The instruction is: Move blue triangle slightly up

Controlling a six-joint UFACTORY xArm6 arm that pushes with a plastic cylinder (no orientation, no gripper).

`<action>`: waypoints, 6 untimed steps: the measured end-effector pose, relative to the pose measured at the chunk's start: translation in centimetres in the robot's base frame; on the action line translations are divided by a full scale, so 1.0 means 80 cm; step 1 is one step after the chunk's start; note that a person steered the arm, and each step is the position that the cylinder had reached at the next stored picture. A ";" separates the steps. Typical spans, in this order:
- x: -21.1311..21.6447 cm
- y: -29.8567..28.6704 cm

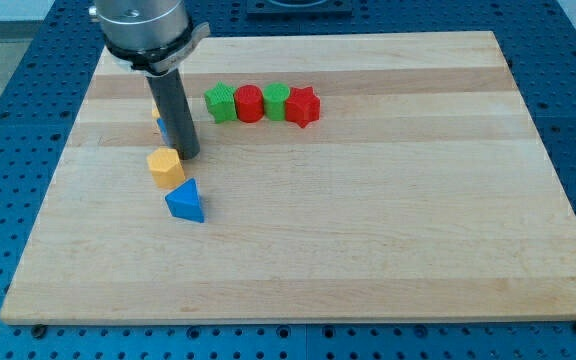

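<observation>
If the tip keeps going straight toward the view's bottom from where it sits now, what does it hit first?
My tip sits just above and right of the orange block. Going straight down the view, it would probably clip that block's right edge first, then meet the blue triangle below. Depth is unclear, so it might slip past the orange one.

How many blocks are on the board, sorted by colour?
Green: 2, a green block and a second green block
Red: 2, a red block and a red star-like block
Orange: 1, the orange block; another orange bit behind the rod is unclear
Blue: 1, the blue triangle; another blue bit behind the rod is unclear
Total: 6 clearly visible
</observation>
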State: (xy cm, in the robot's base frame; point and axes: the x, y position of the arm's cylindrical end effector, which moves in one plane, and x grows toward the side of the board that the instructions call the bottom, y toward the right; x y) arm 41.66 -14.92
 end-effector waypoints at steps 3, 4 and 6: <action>0.020 0.058; 0.069 0.064; 0.135 0.063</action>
